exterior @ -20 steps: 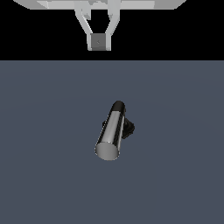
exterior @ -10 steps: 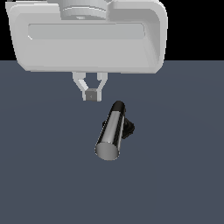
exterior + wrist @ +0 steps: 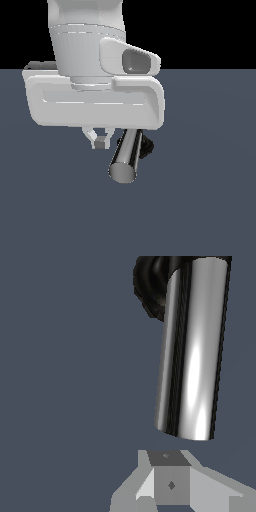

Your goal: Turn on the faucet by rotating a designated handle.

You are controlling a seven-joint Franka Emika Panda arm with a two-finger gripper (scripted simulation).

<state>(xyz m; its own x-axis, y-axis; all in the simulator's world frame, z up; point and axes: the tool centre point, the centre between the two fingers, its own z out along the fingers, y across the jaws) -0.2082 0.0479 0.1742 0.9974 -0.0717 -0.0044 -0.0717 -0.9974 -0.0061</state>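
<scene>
The faucet has a black ribbed base [image 3: 147, 147], partly hidden behind the handle. It also shows in the wrist view [image 3: 150, 286]. The handle [image 3: 126, 157] is a shiny chrome cylinder with a flat grey end face, and it slants toward the camera. In the wrist view the handle [image 3: 192, 351] is at the upper right. My gripper [image 3: 101, 142] hangs from the big white hand, just to the exterior view's left of the handle. Its fingers are pressed together and hold nothing. In the wrist view my gripper [image 3: 170, 481] sits just off the handle's free end, with a small gap.
The flat dark grey floor [image 3: 200, 200] runs around the faucet. My white hand and wrist [image 3: 95, 100] hide the handle's far end and the ground behind it.
My gripper has come down from above to right beside the handle. The hand now looms large and covers the handle's far end. The handle has not moved.
</scene>
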